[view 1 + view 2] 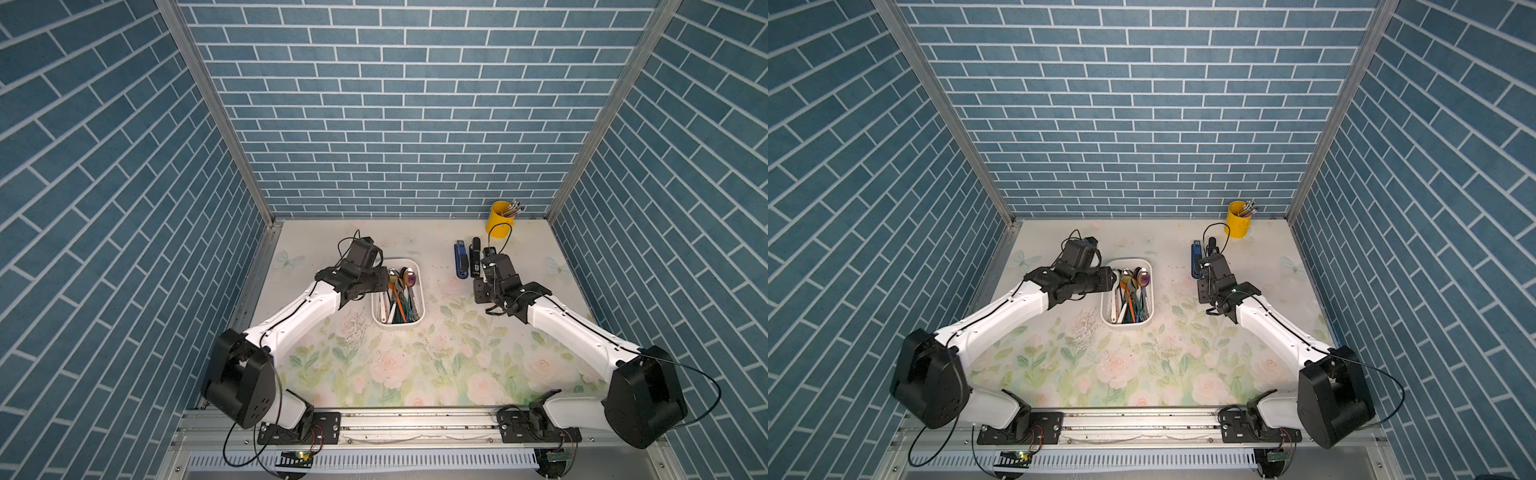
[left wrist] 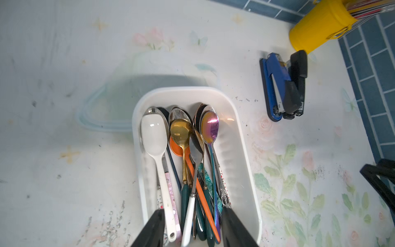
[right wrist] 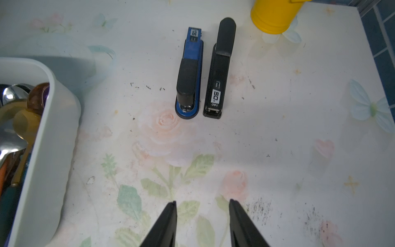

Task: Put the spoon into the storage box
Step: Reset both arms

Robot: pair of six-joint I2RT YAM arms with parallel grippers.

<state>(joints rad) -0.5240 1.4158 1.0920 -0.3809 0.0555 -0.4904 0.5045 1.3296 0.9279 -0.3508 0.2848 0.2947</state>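
Spoons (image 2: 188,162) lie heaped lengthwise in the shallow white plastic storage box (image 2: 181,90) with rounded corners: a glossy white spoon (image 2: 154,136), a gold-bowled spoon (image 2: 180,131), an iridescent purple spoon (image 2: 210,126), others with green handles. My left claw (image 2: 192,210) hangs over their handles, jaws parted, gripping nothing. My right claw (image 3: 202,202), likewise parted and empty, hangs above the flowered tablecloth (image 3: 277,139) near a blue stapler (image 3: 189,74) and a black stapler (image 3: 220,70).

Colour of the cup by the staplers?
Yellow; the cup shows best in the left wrist view.
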